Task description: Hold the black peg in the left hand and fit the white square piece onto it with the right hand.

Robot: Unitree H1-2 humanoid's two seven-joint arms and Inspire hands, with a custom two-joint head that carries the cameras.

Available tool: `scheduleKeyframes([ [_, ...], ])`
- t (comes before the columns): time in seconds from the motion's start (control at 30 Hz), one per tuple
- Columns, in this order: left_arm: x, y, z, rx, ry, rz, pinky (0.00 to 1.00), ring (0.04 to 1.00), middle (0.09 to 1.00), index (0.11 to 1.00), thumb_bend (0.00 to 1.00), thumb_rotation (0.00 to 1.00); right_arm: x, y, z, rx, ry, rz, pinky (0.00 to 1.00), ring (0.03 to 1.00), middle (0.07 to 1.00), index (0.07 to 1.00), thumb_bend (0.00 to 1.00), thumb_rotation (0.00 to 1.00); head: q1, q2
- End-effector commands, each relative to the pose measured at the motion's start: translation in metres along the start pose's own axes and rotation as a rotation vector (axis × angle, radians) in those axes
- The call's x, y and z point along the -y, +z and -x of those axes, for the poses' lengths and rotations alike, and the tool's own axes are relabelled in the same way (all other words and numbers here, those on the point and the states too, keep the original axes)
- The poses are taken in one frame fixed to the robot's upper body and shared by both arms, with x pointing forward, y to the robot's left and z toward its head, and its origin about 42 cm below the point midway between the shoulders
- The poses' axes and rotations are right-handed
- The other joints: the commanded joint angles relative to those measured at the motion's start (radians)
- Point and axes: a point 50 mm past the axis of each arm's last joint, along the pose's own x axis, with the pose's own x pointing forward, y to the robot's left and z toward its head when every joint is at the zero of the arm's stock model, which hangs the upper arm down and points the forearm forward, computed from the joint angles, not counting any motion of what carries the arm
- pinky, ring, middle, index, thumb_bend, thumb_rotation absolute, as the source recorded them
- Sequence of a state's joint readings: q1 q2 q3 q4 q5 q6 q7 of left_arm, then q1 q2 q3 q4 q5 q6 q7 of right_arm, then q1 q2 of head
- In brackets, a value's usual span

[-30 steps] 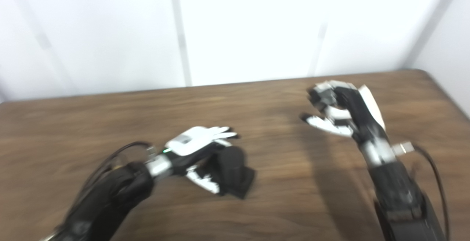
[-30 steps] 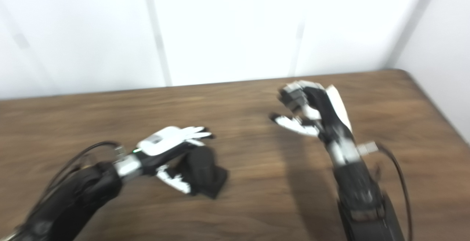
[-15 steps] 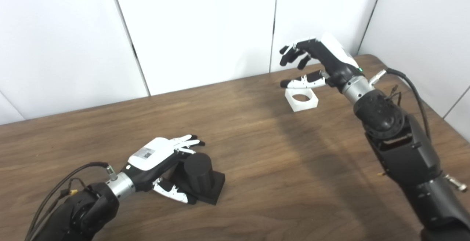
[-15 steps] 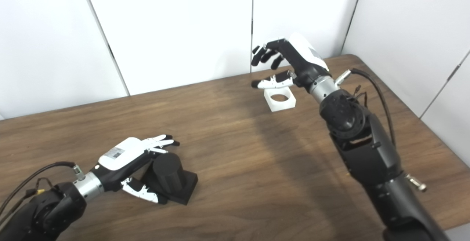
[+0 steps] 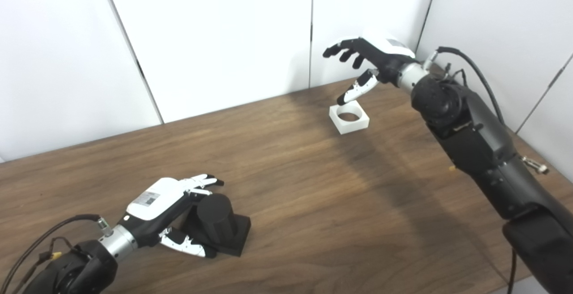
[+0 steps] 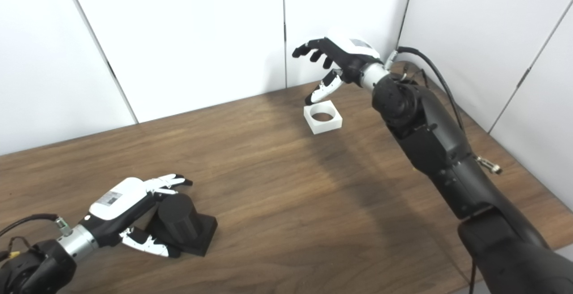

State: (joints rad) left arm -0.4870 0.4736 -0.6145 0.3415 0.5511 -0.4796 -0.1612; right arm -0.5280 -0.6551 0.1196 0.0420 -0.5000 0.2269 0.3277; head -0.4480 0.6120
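Left hand (image 5: 165, 204) at left side of black peg (image 5: 217, 222), contact with peg unclear, both arms cut off at bottom edge

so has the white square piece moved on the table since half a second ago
No. The white square piece still sits by the table's far edge below the wall seam; only the camera shifted.

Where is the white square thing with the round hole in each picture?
Left eye view: the white square piece lies on the table, upper right of middle, just under the right hand.
Right eye view: the same piece sits nearer the picture's middle, upper part.
Shared landmark: the wall seam straight behind it.
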Motion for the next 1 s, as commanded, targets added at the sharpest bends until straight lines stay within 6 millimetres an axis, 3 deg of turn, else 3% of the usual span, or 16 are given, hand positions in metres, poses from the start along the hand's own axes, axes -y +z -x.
scheduleKeyframes([
  [0.0,0.029,-0.018,0.029,-0.090,-0.185,-0.034,0.88,0.937,0.902,0.488,0.52,0.06,0.037,0.006,-0.010,0.026,-0.016,0.077,0.66,0.823,0.858,0.802,0.69,0.13,-0.001,0.001],
  [0.1,0.029,-0.018,0.029,-0.087,-0.176,-0.026,0.88,0.933,0.896,0.488,0.52,0.06,0.039,0.003,-0.018,-0.011,0.087,0.104,0.71,0.884,0.910,0.856,0.72,0.21,0.003,0.002],
  [0.23,0.029,-0.016,0.028,-0.084,-0.174,-0.027,0.88,0.932,0.896,0.488,0.52,0.06,0.044,0.003,-0.026,-0.050,0.191,0.108,0.80,0.963,0.973,0.919,0.87,0.31,0.008,0.004],
  [0.4,0.030,-0.017,0.029,-0.088,-0.166,-0.028,0.87,0.933,0.897,0.488,0.52,0.06,0.050,0.004,-0.031,-0.058,0.272,0.103,0.86,0.995,0.991,0.934,0.99,0.36,0.013,0.002],
  [0.77,0.032,-0.015,0.032,-0.091,-0.176,-0.019,0.88,0.936,0.897,0.488,0.52,0.06,0.050,0.008,-0.042,-0.079,0.333,0.242,0.87,0.996,0.998,0.948,1.00,0.35,0.020,0.008],
  [0.97,0.034,-0.015,0.032,-0.090,-0.177,-0.025,0.88,0.934,0.898,0.488,0.52,0.06,0.049,0.010,-0.047,-0.105,0.374,0.314,0.97,1.000,1.000,0.967,1.00,0.36,0.020,0.010],
])
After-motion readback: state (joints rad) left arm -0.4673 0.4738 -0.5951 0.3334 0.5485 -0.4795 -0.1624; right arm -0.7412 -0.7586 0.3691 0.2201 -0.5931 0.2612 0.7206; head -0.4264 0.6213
